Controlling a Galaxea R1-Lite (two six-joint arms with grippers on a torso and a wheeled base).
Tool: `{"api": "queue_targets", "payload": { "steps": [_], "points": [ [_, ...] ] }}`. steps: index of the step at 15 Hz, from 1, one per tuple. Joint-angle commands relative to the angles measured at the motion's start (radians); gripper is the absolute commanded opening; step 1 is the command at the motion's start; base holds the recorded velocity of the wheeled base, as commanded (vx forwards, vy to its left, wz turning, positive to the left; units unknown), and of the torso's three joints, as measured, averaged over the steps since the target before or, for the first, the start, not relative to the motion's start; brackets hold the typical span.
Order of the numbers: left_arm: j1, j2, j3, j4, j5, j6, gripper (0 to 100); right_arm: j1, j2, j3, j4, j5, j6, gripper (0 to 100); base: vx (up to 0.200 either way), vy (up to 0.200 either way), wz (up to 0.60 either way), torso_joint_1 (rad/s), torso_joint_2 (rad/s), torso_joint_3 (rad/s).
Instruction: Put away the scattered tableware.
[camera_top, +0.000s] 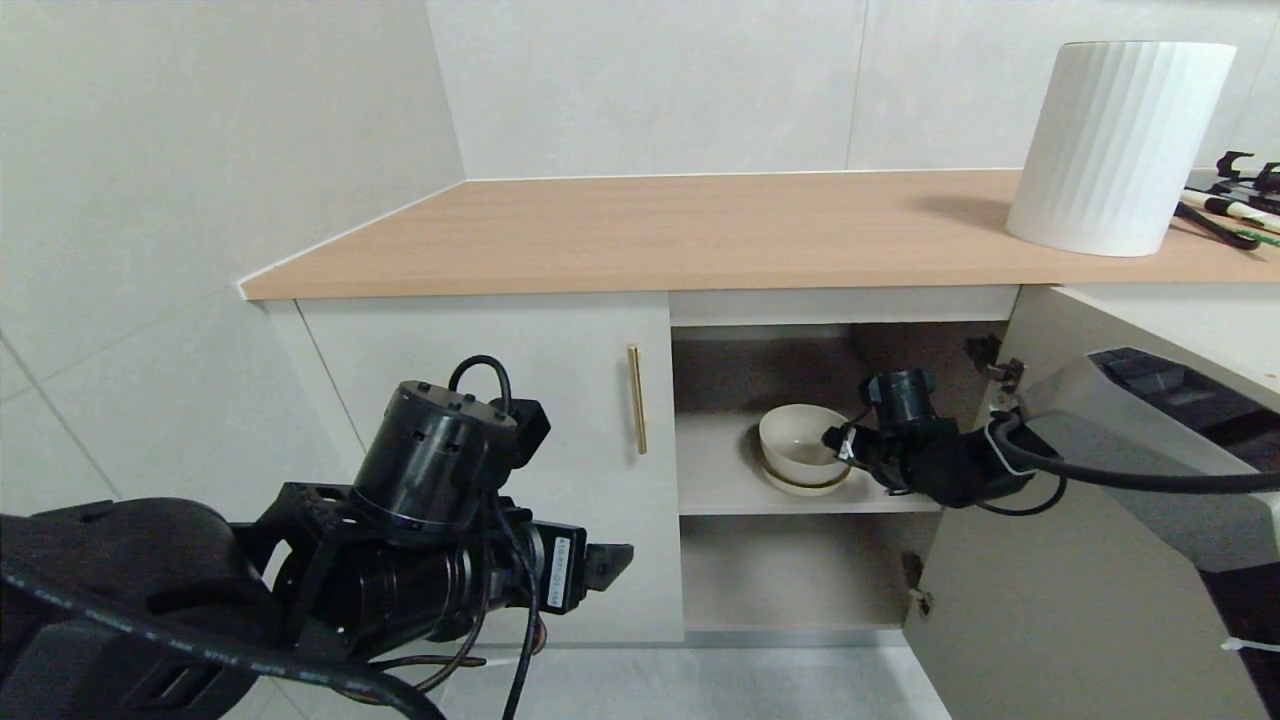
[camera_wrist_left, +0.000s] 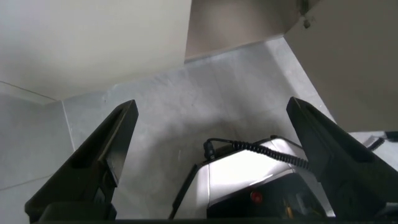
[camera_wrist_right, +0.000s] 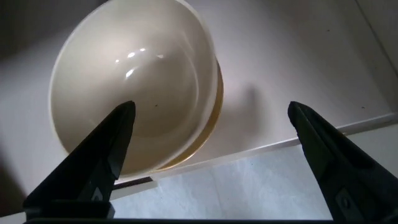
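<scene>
Base cabinet below a wooden worktop (camera_top: 650, 230), with its right-hand door (camera_top: 1050, 600) swung open and its left-hand door (camera_top: 480, 330) closed; the closed door carries a vertical gold bar handle (camera_top: 636, 398). A cream bowl (camera_top: 797, 440) stands upright on the upper shelf (camera_top: 720, 470) inside the open compartment, near the shelf's front edge, nested on a shallower dish with a yellowish rim (camera_top: 805, 487). The right gripper (camera_top: 835, 440) reaches into the compartment at shelf height and sits just beside the bowl. In the right wrist view its two dark fingers (camera_wrist_right: 106, 155) are spread wide and released, with the bowl lying beyond and between them; neither finger touches the bowl. The left gripper (camera_top: 612, 562) hangs low in front of the closed door, above the tiled floor (camera_top: 700, 680). Its fingers (camera_wrist_left: 102, 158) are likewise parted and hold nothing. On the worktop, toward its right end, stands a white ribbed cylindrical container (camera_top: 1120, 140). Several dark hand tools (camera_top: 1230, 205) lie just beside the container at the worktop's right edge.
</scene>
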Motion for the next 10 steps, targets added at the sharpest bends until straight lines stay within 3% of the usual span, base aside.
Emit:
{"api": "queue_targets", "payload": {
  "steps": [1,4,7,10],
  "points": [
    [0.033,-0.056,-0.010,-0.001,-0.001,-0.025,100,0.031,-0.110,0.085,0.030,0.006,-0.003,100,0.000,0.000,0.00,0.000,0.00,0.000],
    [0.121,-0.214,-0.007,0.010,-0.005,-0.027,100,0.079,-0.400,0.306,0.145,0.088,-0.009,100,0.000,0.000,0.00,0.000,0.00,0.000],
    [0.159,-0.395,0.038,0.066,-0.007,-0.022,100,0.134,-0.687,0.485,0.237,0.188,-0.061,100,0.000,0.000,0.00,0.000,0.00,0.000],
    [0.193,-0.495,0.062,0.165,-0.010,-0.024,100,0.165,-0.882,0.626,0.295,0.194,-0.113,100,0.000,0.000,0.00,0.000,0.00,0.000]
  ]
}}
